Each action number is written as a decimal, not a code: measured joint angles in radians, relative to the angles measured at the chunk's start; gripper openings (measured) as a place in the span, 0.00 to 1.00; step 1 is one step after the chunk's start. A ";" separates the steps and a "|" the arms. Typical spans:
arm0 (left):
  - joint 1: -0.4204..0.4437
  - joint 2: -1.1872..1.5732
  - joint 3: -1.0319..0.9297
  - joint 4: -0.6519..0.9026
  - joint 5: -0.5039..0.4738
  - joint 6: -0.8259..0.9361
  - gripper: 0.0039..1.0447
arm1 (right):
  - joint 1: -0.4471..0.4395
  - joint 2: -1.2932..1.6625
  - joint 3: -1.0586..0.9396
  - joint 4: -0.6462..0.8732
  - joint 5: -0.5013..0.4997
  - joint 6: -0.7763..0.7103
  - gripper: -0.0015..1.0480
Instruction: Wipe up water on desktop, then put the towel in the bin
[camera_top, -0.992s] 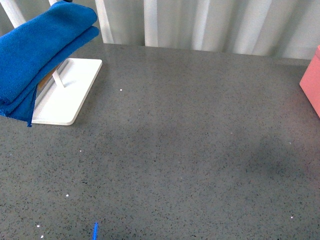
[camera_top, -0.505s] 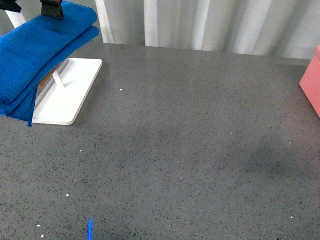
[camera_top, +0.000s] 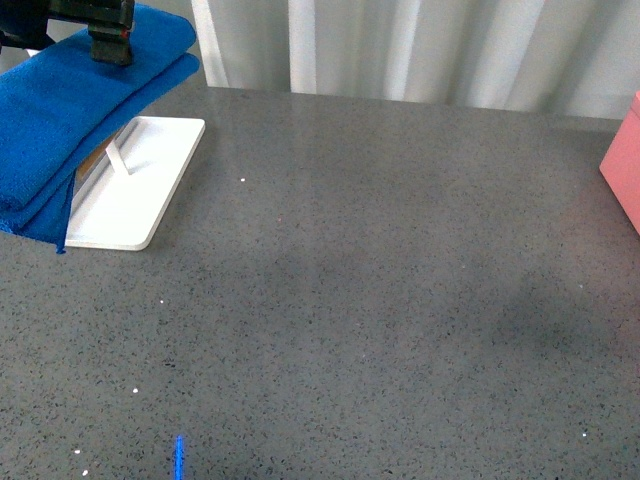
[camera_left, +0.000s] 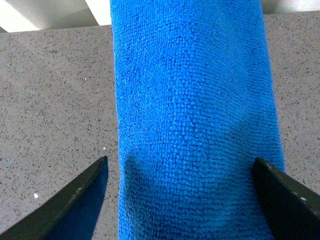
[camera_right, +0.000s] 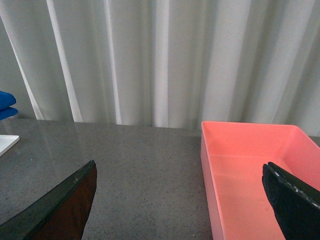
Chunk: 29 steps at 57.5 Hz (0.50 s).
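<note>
Nubby cloth towel (camera_left: 195, 100); speckled stone-like desktop (camera_top: 380, 300), sl. sheen; smooth bin (camera_right: 250, 142).

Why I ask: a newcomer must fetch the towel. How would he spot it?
On the grey desktop, look to the far left, where a white rack stands. The towel lies folded over it: bright blue and soft, unlike the hard pink bin at the right edge.

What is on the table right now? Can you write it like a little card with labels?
towel: bright blue, folded, resting on the white rack at the far left of the desktop
left gripper: open, one finger on each side of the towel, not shut on it
right gripper: open, holding nothing, facing the bin
bin: pink, nothing seen inside, at the right edge of the desktop
water: no puddle I can make out
</note>
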 joint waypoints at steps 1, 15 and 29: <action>0.000 0.000 -0.001 0.001 0.000 0.001 0.77 | 0.000 0.000 0.000 0.000 0.000 0.000 0.93; -0.002 0.000 -0.011 0.008 0.000 0.001 0.37 | 0.000 0.000 0.000 0.000 0.000 0.000 0.93; -0.002 -0.018 -0.011 -0.006 -0.001 0.016 0.06 | 0.000 0.000 0.000 0.000 0.000 0.000 0.93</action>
